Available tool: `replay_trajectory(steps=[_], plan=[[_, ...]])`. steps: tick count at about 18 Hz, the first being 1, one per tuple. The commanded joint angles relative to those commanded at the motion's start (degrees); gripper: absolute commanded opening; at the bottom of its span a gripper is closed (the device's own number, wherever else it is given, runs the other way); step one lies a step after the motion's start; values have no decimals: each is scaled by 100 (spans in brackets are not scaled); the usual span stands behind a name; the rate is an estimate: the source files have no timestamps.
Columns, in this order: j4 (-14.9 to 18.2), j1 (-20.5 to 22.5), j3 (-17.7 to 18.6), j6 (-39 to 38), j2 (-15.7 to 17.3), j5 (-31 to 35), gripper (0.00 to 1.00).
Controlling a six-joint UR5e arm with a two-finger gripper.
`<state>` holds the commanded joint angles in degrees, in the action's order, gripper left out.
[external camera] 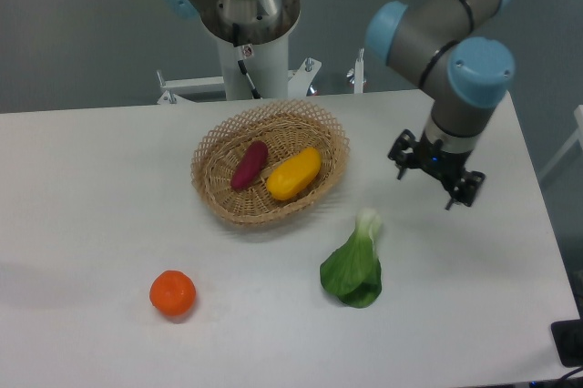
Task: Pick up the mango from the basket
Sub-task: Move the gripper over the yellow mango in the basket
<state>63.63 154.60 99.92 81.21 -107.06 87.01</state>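
Approach | gripper hangs wide open, empty, right of the basket | mango lies beside the purple vegetable; you need clearance.

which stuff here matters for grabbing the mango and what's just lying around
Belongs to the job:
mango, lying in the basket
basket
gripper, off to the basket's right, holding nothing

Just lying about:
purple vegetable, beside the mango in the basket
orange, on the table
bok choy, on the table
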Motion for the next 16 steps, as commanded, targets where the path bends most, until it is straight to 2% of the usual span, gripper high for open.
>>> replay_trajectory(steps=[5, 10, 16], plan=[[9, -246, 308, -44, 211, -9, 100], [-26, -562, 800, -97, 475, -18, 100], [0, -738, 906, -368, 572, -18, 100]])
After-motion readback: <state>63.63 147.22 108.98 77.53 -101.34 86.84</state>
